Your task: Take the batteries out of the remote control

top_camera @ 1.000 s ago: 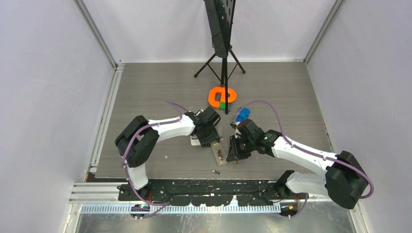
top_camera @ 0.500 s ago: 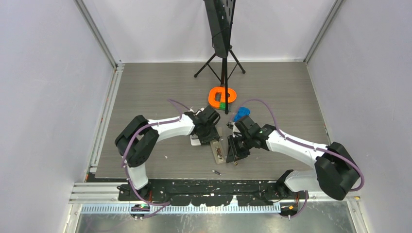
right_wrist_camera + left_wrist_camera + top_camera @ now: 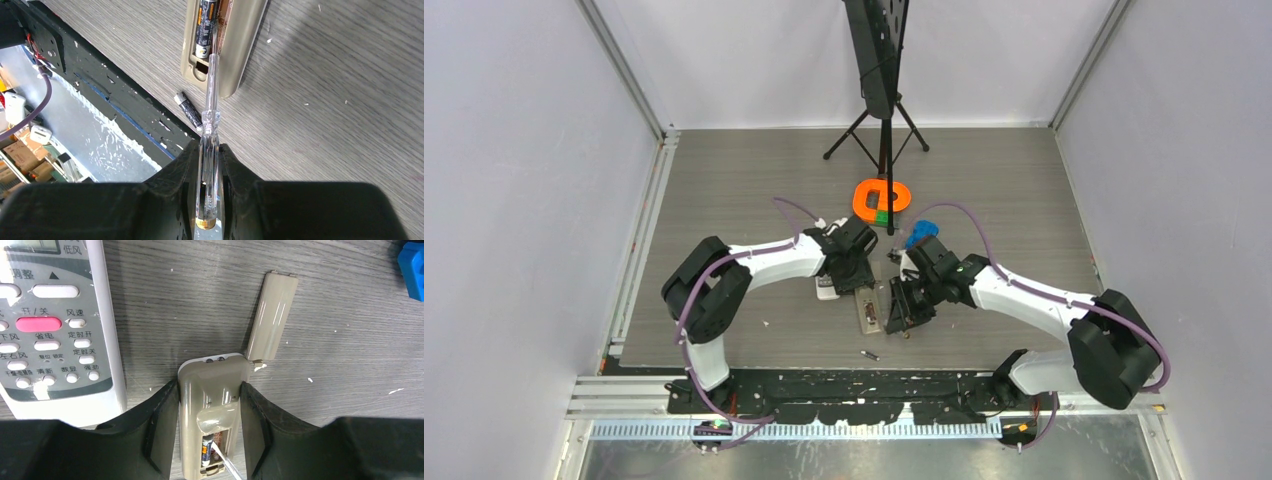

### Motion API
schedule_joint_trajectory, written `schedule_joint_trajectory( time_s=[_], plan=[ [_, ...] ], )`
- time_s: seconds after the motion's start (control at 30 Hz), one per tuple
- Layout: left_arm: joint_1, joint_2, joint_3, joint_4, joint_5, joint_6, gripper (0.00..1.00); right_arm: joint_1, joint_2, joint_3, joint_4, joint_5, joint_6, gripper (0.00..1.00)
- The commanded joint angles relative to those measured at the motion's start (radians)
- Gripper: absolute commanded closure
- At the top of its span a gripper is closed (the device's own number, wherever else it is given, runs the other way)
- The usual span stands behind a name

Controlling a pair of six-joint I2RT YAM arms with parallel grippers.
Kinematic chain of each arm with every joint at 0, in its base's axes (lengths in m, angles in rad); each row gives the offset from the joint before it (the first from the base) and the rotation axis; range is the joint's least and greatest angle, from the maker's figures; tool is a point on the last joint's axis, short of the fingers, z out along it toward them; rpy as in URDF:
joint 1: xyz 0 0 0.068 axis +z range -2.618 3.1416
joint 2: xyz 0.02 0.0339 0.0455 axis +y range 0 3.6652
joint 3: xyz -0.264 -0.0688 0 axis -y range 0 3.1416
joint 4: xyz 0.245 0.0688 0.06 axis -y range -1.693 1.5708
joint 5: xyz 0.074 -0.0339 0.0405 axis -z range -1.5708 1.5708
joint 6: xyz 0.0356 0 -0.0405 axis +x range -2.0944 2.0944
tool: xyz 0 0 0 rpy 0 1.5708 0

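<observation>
The left gripper [image 3: 209, 390], wrist bent downward, pinched the remote control [image 3: 214, 371] across its width, its long axis running straight out from the jaws. The right gripper [image 3: 209, 152] clamped a clear stick tool [image 3: 212, 85], tip beside a battery [image 3: 205, 22] lying lengthwise in the compartment. A loose battery [image 3: 189, 110] lay just ahead of those jaws.
</observation>
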Motion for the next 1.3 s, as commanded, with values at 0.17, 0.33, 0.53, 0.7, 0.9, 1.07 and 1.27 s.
schedule_joint_trajectory(
  time_s=[0.17,0.33,0.53,0.7,0.9,1.07,1.27],
  plan=[
    [0.025,0.097,-0.007,-0.001,-0.091,0.067,0.83,0.007,0.038,0.048,0.1,-0.098,-0.022,1.0],
    [0.026,0.097,-0.01,0.001,-0.089,0.111,0.84,0.008,0.027,0.04,0.118,-0.109,-0.028,1.0],
    [0.026,0.099,-0.002,0.011,-0.08,0.123,0.85,0.007,0.039,0.052,0.167,-0.129,-0.017,1.0],
    [0.026,0.096,-0.002,0.013,-0.078,0.119,0.86,0.007,0.016,0.032,0.225,-0.095,0.012,1.0],
    [0.028,0.106,-0.017,0.034,-0.063,0.122,0.87,0.005,0.029,-0.034,0.381,-0.129,0.106,1.0],
    [0.028,0.102,-0.036,0.068,-0.043,0.163,0.89,-0.026,0.075,-0.055,0.436,-0.133,0.099,0.99],
    [0.028,0.104,-0.06,0.071,-0.036,0.195,0.92,-0.03,0.11,-0.008,0.404,-0.164,0.071,1.0]
  ],
)
